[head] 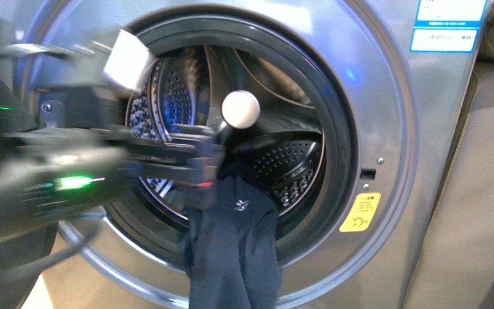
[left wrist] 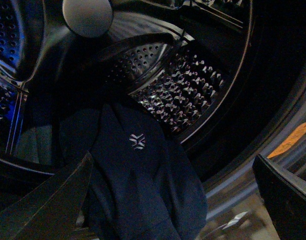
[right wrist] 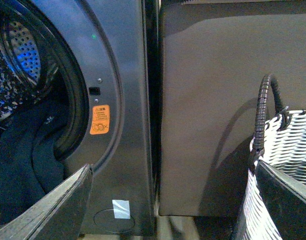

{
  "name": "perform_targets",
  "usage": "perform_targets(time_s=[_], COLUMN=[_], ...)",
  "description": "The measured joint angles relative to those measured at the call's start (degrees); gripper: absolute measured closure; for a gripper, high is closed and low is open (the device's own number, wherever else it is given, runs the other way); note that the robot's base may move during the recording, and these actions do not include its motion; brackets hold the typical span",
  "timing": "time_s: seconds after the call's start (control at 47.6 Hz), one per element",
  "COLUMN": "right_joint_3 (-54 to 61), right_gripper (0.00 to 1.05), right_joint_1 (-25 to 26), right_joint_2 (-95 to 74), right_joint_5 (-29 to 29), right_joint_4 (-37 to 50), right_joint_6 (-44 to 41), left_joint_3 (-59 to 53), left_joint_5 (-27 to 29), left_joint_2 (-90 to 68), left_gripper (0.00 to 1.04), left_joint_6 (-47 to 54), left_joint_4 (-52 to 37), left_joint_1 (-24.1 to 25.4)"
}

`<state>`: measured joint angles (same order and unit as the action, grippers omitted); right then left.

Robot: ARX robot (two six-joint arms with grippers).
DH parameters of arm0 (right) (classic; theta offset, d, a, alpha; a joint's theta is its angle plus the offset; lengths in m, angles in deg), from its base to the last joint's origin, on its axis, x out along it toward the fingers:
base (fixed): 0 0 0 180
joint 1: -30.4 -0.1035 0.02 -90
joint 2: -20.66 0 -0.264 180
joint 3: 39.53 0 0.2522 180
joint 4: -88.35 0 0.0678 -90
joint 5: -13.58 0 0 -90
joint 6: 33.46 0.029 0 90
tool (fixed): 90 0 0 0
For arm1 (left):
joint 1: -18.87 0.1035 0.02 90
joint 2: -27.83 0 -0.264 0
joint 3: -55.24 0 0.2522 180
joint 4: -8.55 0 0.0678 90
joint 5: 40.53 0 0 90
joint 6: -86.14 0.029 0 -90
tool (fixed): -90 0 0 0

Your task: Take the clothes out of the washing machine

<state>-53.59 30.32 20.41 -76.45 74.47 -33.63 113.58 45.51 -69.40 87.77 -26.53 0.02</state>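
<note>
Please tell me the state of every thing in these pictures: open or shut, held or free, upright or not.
Silver-grey front-loading washing machine: open, perforated steel drum exposed.
Dark navy fabric garment: hanging half out of the drum, not gripped.
Left gripper: open, facing the garment.
Right gripper: open, empty.
Grey-white woven basket: upright; contents not visible.

Pale floor (head: 83,290), barely in view, with the silver-grey washing machine (head: 392,129) upright on it.
</note>
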Motion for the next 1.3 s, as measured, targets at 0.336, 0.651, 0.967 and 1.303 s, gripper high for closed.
perform_targets(time_s=[0.336,0.651,0.967,1.303], right_joint_3=[0.0,0.0,0.0,0.0], right_gripper=[0.08,0.08,0.08,0.08], right_joint_1=[0.0,0.0,0.0,0.0], right_joint_2=[0.0,0.0,0.0,0.0], right_joint_5=[0.0,0.0,0.0,0.0], right_joint_4=[0.0,0.0,0.0,0.0], right_joint_6=[0.0,0.0,0.0,0.0], left_joint_3=[13.1,26.9,39.5,47.5], left_joint_5=[3.5,7.0,13.0,15.8], left_joint_2=[-11.7,-23.0,-31.1,-39.2], left_gripper=[0.07,0.07,0.07,0.07], left_joint_6=[1.7,3.3,4.2,1.2], left_joint_4=[5.6,11.8,19.2,28.1], left_joint_1=[-1.6,-3.6,-2.8,0.2])
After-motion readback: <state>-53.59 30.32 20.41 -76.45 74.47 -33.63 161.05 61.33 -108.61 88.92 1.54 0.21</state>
